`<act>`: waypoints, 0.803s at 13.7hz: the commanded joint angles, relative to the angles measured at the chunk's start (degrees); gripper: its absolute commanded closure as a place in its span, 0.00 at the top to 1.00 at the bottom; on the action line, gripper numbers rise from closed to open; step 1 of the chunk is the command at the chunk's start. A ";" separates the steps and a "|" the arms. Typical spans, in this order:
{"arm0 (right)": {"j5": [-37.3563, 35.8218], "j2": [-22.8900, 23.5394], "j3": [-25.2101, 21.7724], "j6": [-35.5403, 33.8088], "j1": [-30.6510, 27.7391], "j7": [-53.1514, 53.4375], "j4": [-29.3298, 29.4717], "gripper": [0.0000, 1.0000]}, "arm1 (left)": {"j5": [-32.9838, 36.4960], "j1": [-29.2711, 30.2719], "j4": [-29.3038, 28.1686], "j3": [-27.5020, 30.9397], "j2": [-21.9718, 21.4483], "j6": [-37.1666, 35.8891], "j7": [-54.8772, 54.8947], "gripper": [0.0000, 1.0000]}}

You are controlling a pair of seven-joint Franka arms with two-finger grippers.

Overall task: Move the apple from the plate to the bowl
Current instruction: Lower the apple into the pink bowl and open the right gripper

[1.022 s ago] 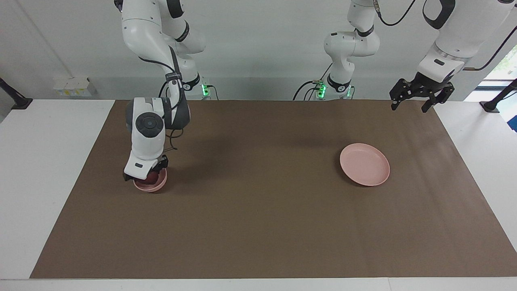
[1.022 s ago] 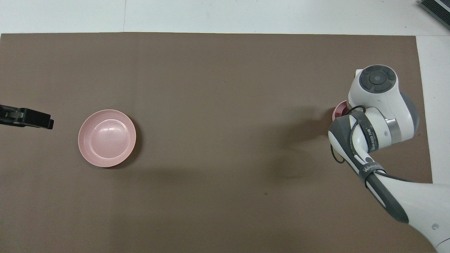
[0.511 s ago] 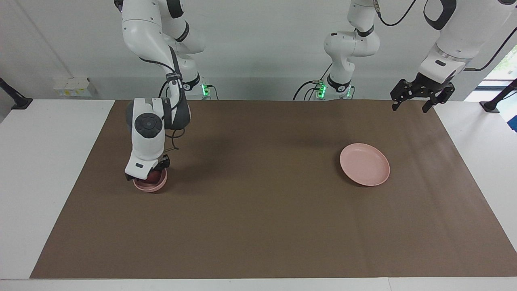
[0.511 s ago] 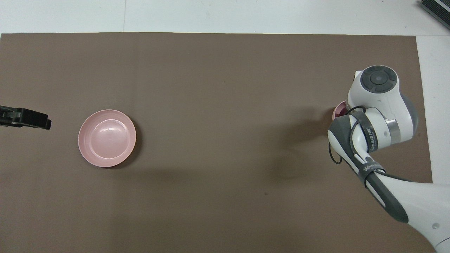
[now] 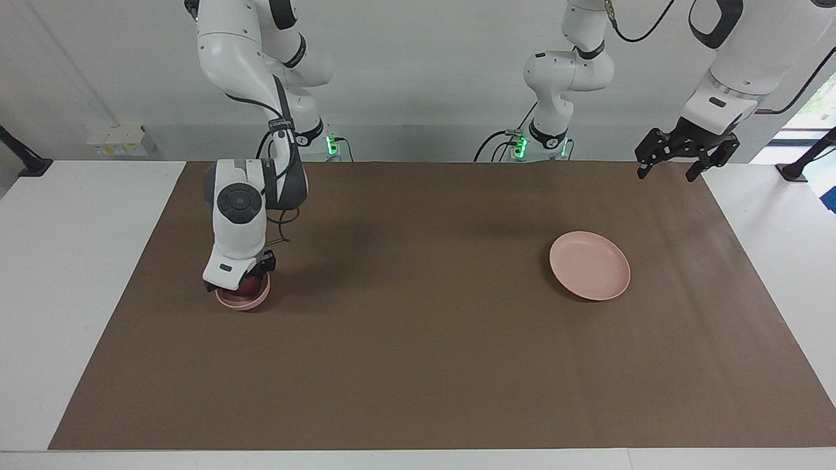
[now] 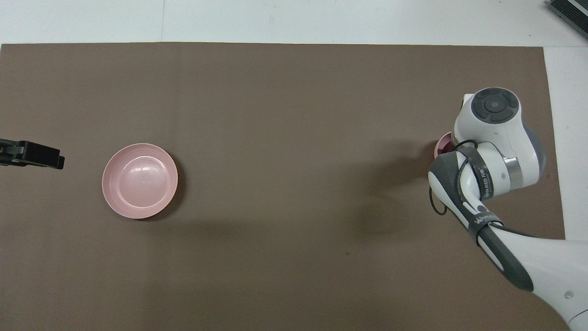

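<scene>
The small pink bowl (image 5: pixel 242 299) stands on the brown mat toward the right arm's end of the table. The dark red apple (image 5: pixel 248 286) sits low inside it. My right gripper (image 5: pixel 251 278) reaches down into the bowl, shut on the apple. In the overhead view the right arm's wrist covers nearly all of the bowl (image 6: pixel 441 144). The flat pink plate (image 5: pixel 590 266) (image 6: pixel 139 180) lies bare toward the left arm's end. My left gripper (image 5: pixel 686 166) (image 6: pixel 36 155) hangs open and holds nothing, raised over the mat's edge at that end.
A brown mat (image 5: pixel 418 339) covers most of the white table, with white strips at both ends. Green-lit arm bases (image 5: pixel 519 145) stand at the robots' edge. A dark object (image 6: pixel 569 11) lies at the table's corner farthest from the robots.
The left gripper has hardly moved. The right gripper has stayed in the bowl, shut on the apple.
</scene>
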 commanded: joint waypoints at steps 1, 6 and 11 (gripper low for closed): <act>1.02 -0.40 0.27 2.19 -1.08 -0.93 -1.03 0.97 | 0.51 -0.15 -0.82 0.14 -0.93 -0.47 -0.54 1.00; 1.02 -0.40 0.18 1.50 -0.73 -0.67 -0.77 1.00 | 0.51 -0.15 -0.82 0.14 -0.93 -0.47 -0.54 1.00; 7.66 -5.83 0.36 -3.69 -0.02 -0.32 0.29 1.00 | 0.51 -0.15 -0.82 0.14 -0.93 -0.47 -0.54 1.00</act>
